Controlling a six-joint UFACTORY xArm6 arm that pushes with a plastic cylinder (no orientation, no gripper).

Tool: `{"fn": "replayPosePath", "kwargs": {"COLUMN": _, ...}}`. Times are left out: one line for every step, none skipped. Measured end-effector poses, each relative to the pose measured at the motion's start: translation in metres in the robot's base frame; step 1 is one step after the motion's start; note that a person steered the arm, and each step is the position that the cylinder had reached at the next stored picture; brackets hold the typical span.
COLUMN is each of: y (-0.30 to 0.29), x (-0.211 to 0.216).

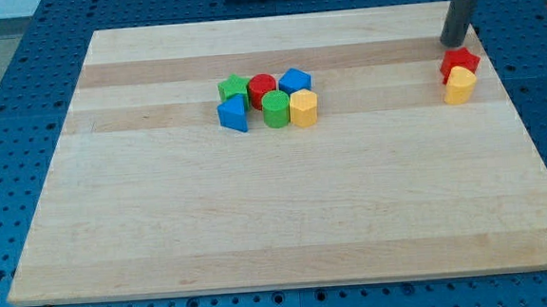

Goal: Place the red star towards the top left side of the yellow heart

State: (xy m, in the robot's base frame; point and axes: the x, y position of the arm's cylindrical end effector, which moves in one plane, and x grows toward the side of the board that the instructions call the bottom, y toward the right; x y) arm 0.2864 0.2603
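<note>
The red star (460,63) sits near the view's right edge of the wooden board (259,221), touching the top of the yellow heart (460,86), which lies just below it. My tip (454,43) stands just above the red star, at its upper left, very close to it or touching; I cannot tell which. The rod rises from there out of the view's top.
A cluster of several blocks sits at the board's upper middle: a green star (233,86), a red cylinder (262,88), a blue block (295,80), a blue triangle (234,114), a green cylinder (276,109) and a yellow hexagon (304,107).
</note>
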Motion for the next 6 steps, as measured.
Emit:
{"fn": "replayPosePath", "kwargs": {"y": 0.028, "x": 0.0}}
{"fn": "replayPosePath", "kwargs": {"y": 0.075, "x": 0.0}}
{"fn": "replayPosePath", "kwargs": {"y": 0.085, "x": 0.002}}
{"fn": "replayPosePath", "kwargs": {"y": 0.07, "x": 0.019}}
{"fn": "replayPosePath", "kwargs": {"y": 0.044, "x": 0.036}}
{"fn": "replayPosePath", "kwargs": {"y": 0.017, "x": 0.049}}
